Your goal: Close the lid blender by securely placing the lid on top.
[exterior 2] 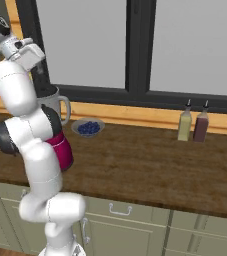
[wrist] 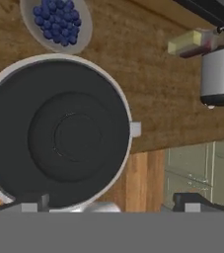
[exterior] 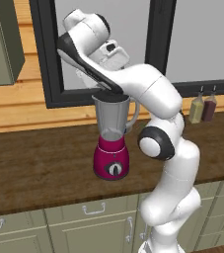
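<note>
Dark round lid [wrist: 66, 136] atop blender [exterior: 112, 136]

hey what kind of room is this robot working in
It looks like a home kitchen, rendered in simulation. A blender stands on a wooden counter above pale cabinet drawers. A bowl of blueberries and two small bottles sit near the window.
</note>
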Robot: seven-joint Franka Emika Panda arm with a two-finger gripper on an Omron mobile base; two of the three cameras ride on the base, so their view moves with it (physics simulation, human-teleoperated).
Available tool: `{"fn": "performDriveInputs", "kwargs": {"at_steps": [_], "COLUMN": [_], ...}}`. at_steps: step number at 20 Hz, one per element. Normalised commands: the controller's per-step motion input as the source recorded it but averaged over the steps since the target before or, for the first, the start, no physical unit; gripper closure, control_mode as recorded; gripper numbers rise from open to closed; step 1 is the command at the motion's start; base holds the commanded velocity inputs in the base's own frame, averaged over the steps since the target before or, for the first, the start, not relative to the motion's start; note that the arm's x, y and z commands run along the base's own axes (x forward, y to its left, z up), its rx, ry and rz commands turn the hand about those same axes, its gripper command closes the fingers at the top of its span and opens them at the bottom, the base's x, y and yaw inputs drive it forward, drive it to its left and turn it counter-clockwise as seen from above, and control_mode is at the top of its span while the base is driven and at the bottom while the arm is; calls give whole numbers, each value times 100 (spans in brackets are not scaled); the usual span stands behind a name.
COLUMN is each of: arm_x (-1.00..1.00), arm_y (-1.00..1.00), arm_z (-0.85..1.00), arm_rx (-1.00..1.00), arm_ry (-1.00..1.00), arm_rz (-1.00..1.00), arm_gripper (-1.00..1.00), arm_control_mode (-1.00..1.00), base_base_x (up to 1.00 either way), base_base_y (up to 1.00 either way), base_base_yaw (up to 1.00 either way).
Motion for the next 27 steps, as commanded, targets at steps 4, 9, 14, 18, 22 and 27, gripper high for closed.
{"fn": "performDriveInputs", "kwargs": {"at_steps": [4,9,14,18,22,27], "arm_x": [-86,-76,-51,-64,-83,-66], "arm_y": [-15,-24,-2,1,1,0], "arm_z": [-13,-16,0,0,0,0], "arm_rx": [0,0,0,0,0,3], "arm_ry": [-32,-33,-32,-35,-36,-30], "arm_rz": [17,20,26,26,23,18], "arm_gripper": [-100,-100,-100,-100,-100,-100], "arm_control_mode": [-100,-100,-100,-100,-100,-100], "base_base_x": [0,0,0,0,0,0], "base_base_y": [0,0,0,0,0,0], "base_base_yaw": [0,0,0,0,0,0]}}
